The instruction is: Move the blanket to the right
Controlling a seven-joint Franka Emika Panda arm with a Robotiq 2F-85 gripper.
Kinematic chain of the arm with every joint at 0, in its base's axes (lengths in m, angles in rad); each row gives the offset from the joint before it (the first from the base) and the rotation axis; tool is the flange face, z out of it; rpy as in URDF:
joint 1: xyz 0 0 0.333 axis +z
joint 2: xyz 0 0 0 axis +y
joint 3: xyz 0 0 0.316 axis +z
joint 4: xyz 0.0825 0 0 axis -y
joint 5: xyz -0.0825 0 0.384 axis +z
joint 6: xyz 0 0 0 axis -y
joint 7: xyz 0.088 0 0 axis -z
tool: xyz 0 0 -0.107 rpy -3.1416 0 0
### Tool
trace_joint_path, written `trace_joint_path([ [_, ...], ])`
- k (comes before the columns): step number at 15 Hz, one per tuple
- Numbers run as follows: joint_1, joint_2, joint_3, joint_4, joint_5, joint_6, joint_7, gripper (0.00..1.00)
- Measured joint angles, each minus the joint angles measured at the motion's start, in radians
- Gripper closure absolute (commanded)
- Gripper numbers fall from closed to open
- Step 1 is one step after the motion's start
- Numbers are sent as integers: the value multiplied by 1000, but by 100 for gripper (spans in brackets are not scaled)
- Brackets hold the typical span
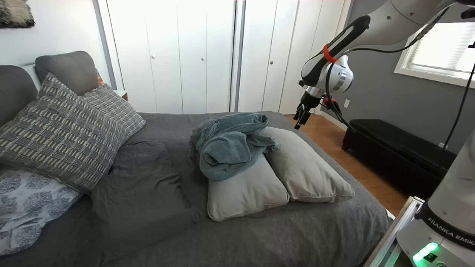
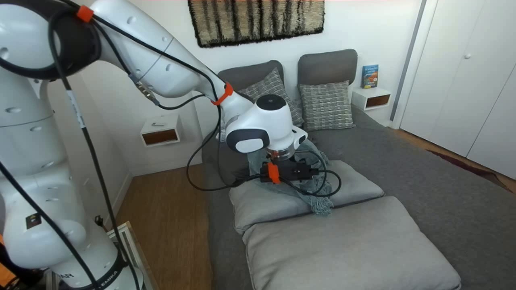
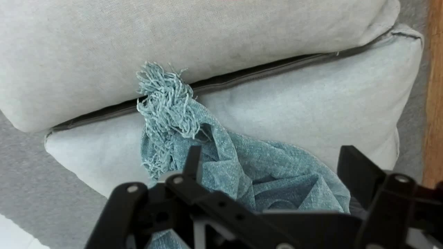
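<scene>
The end effector (image 3: 271, 157) is hanging with its fingers (image 3: 356, 167) wide apart, holding nothing, while the blanket (image 1: 230, 148) is lying lower down, toward the headboard (image 1: 70, 70).

In an exterior view, the black band (image 1: 447, 228) around the robot base (image 1: 415, 231) is marked "FRANKA EMIKA", final letter at the frame edge. In an exterior view, the marking "EMIKA" (image 2: 109, 279) is legible; adjacent lettering (image 2: 67, 276) reads "AR". Book (image 2: 370, 76), cable label (image 2: 75, 108): print illegible.
</scene>
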Motion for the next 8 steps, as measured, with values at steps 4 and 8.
trace_joint_path([
  [4,-52,145,36,110,89,-3,-124,0],
  [8,-207,273,189,243,94,-18,-196,0],
])
